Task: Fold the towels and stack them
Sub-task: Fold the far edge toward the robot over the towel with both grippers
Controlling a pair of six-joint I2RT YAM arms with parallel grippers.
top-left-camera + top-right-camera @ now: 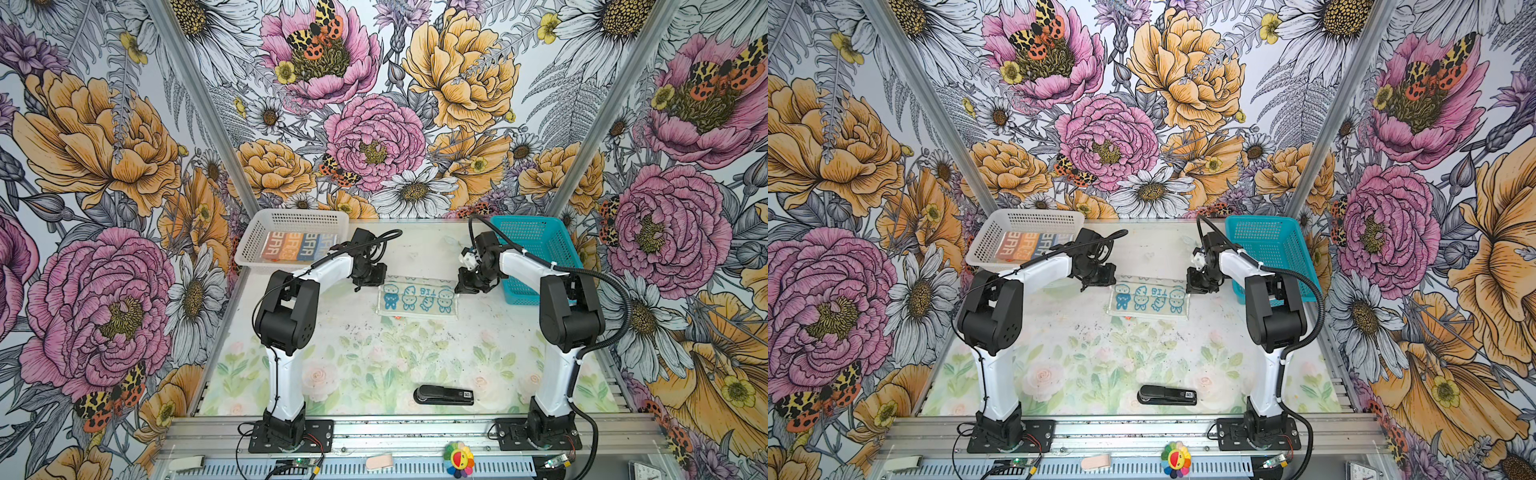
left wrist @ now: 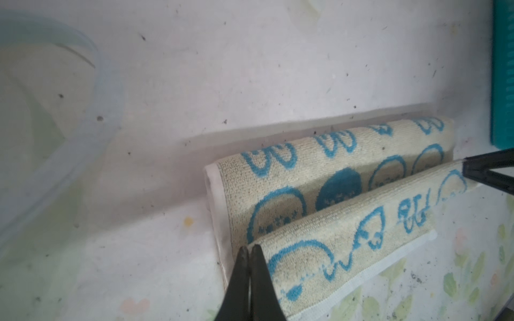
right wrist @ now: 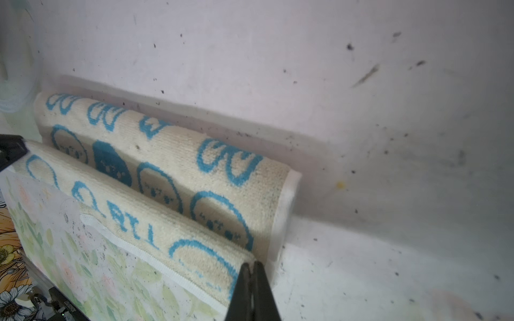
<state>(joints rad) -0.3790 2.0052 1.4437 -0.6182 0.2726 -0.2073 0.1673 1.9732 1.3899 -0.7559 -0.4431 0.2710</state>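
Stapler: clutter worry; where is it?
In a top view the black stapler lies near the front edge of the table, right of centre, nearest the right arm's base.

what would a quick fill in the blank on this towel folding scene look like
The left claw and right claw are both shut on the cream towel, printed in ____.
The striped towel lies in a basket coloured ____.
The teal basket stands beside the ____ arm.
Missing: blue; white; right.
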